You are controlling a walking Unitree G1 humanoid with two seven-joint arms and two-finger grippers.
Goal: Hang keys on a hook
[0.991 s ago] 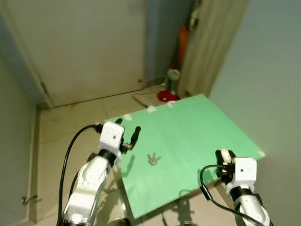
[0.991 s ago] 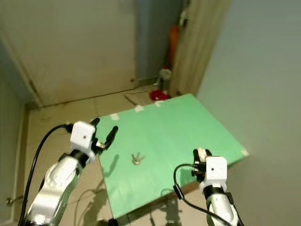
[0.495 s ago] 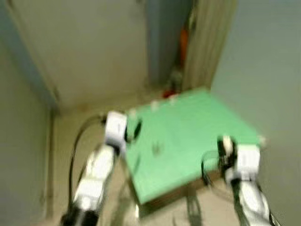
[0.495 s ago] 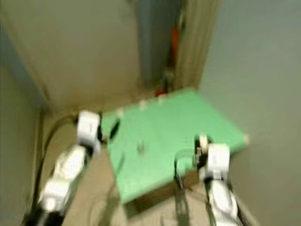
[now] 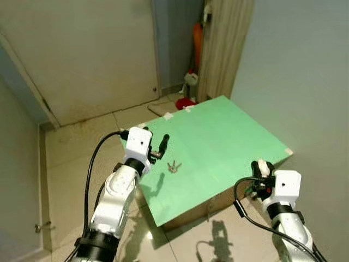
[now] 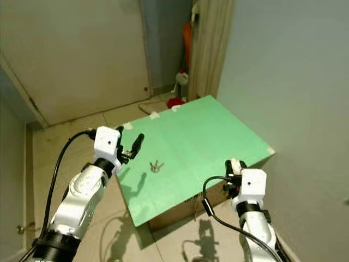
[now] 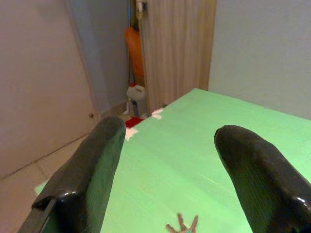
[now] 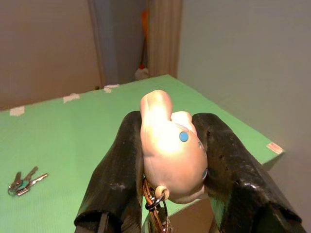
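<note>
Right wrist view: right gripper (image 8: 170, 160) jaws clamped on pale peach rubbery keyring charm (image 8: 170, 141), ring dangling below. Left gripper (image 5: 154, 148) jaws apart, w/ small silver key bunch (image 5: 173, 167) near it on green worktop (image 5: 229, 136). Camera moved vs 1 s ago; keys unmoved. No hook seen, so hanging not begun.

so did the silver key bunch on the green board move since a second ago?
No. The silver key bunch lies at the same spot on the green board, near its left edge; the camera moved.
</note>
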